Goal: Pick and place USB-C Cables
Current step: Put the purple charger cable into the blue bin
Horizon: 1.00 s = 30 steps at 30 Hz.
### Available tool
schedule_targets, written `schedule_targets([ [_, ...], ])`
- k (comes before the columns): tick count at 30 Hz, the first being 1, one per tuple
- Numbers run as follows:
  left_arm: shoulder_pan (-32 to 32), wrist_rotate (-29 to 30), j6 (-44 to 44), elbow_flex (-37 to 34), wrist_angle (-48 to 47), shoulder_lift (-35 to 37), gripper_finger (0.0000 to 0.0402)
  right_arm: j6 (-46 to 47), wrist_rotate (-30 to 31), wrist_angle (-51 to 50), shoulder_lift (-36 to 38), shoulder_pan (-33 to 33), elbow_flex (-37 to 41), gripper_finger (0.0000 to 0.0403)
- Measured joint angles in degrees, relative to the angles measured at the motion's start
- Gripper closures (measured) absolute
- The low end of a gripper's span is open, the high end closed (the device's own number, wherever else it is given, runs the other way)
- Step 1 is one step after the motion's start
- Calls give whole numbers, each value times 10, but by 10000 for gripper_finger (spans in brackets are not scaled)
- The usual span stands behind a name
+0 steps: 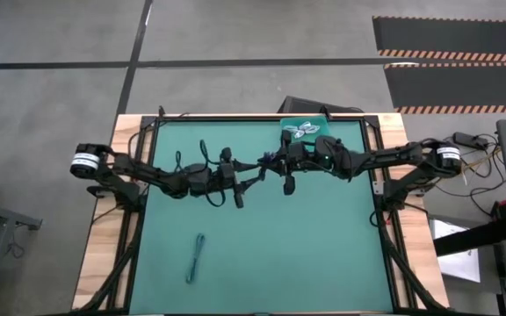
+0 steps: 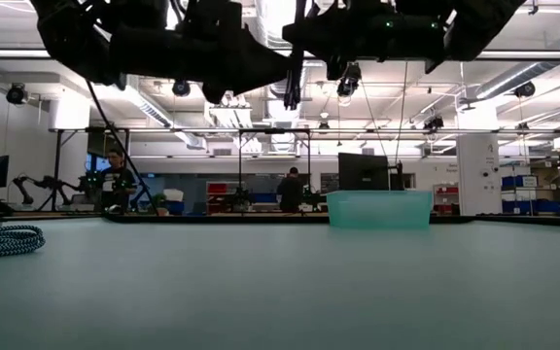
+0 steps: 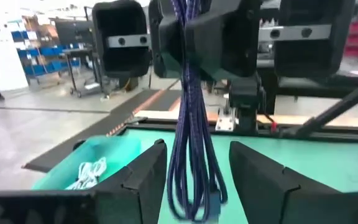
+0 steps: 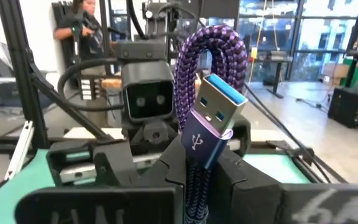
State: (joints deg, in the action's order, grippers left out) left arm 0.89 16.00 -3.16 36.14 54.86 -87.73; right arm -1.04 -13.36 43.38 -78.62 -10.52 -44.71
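A purple braided cable [image 4: 210,62], folded into a bundle with a blue USB plug [image 4: 213,118], is held above the table's middle by my right gripper [image 4: 201,152], which is shut on it. My left gripper [image 3: 194,155] faces it, open. Its fingers stand on either side of the hanging bundle [image 3: 191,124] without touching it. In the high view the two grippers meet at mid-table, left [image 1: 255,168] and right [image 1: 275,161]. A blue-grey cable [image 1: 196,257] lies flat on the mat near the front. White coiled cables [image 3: 89,171] lie in the teal bin [image 1: 304,130]. My right gripper pinches the purple bundle between its two fingers, just behind the folded end [image 4: 194,168]. The fold loop and the plug stick out past the fingertips. The bundle is lifted clear of the table, and its long part [image 3: 194,186] reaches down between my left gripper's open fingers.
The teal bin [image 2: 377,208] stands at the far edge, right of centre. The blue-grey cable [image 2: 3,240] lies at the near left. Wooden rails [image 1: 104,254] border the green mat. People stand in the room beyond the table.
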Motion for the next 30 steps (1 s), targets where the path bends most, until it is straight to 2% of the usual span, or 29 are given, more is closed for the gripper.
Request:
schedule_targets([
  [6, 0, 9, 0, 0, -109, 52, 242, -24, 30, -170, 45, 0, -28, 384],
  [13, 0, 13, 21, 0, -205, 112, 242, -74, 87, -423, 62, 0, -121, 384],
  [22, 0, 14, 44, 0, -255, 138, 242, -149, 186, -750, 15, -6, -296, 383],
  [26, 0, 14, 45, 0, -255, 139, 242, -197, 194, -880, -16, -25, -366, 383],
  [30, 0, 14, 45, 0, -255, 139, 242, -231, 194, -947, -46, -51, -409, 383],
])
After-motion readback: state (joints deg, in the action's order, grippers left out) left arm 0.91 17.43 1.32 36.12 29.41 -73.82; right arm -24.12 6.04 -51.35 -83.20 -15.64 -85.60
